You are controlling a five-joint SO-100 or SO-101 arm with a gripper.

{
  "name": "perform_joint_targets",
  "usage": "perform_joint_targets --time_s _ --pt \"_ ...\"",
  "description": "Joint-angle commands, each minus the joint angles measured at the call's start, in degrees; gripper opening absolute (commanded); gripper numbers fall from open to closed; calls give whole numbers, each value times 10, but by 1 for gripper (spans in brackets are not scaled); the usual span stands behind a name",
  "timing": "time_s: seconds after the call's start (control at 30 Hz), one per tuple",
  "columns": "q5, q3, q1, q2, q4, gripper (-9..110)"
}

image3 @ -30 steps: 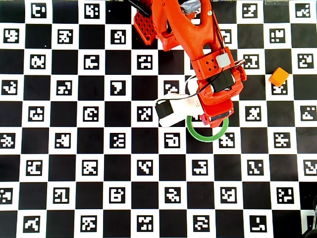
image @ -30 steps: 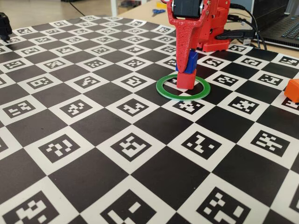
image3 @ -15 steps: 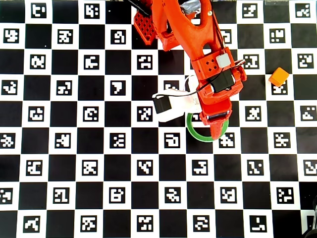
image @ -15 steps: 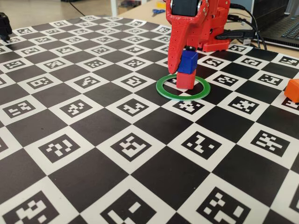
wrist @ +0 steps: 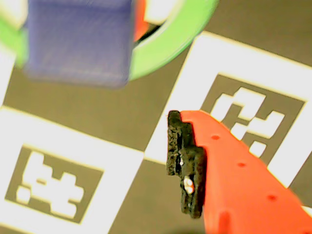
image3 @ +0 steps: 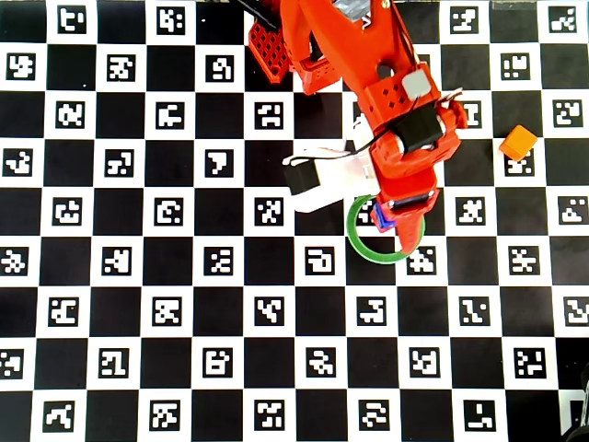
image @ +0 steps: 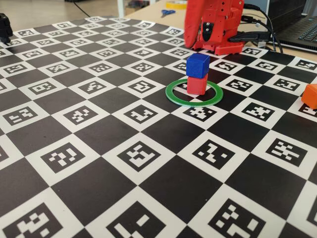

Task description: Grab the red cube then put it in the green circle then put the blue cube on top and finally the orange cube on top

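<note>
1. While the thin flat green plastic ring (image: 193,92) lay on the checkered surface (image: 99,129), the small matte red plastic cube (image: 196,84) stood inside it, the small matte blue plastic cube (image: 197,65) stacked squarely on top.
2. The red claw (image3: 405,214) hung above the stack holding nothing; only one finger (wrist: 185,163) showed in the wrist view, so its opening could not be told.
3. Far right in the fixed view, the small matte orange plastic cube (image: 310,95) sat well apart, likely light, rigid and slightly slick; opposite flat faces looked the surest hold.

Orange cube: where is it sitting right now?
The orange cube sits alone near the right edge in the overhead view, well clear of the green circle; the fixed view shows it at the right edge.
</note>
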Motion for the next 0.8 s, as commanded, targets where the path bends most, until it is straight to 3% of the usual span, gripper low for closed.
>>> perform_joint_targets --time_s 0.0,0.33,0.77 --pt "-12 -55 -26 49 3 47" --pt "8 -140 -108 18 42 47" --pt "20 -178 -214 -47 4 48"
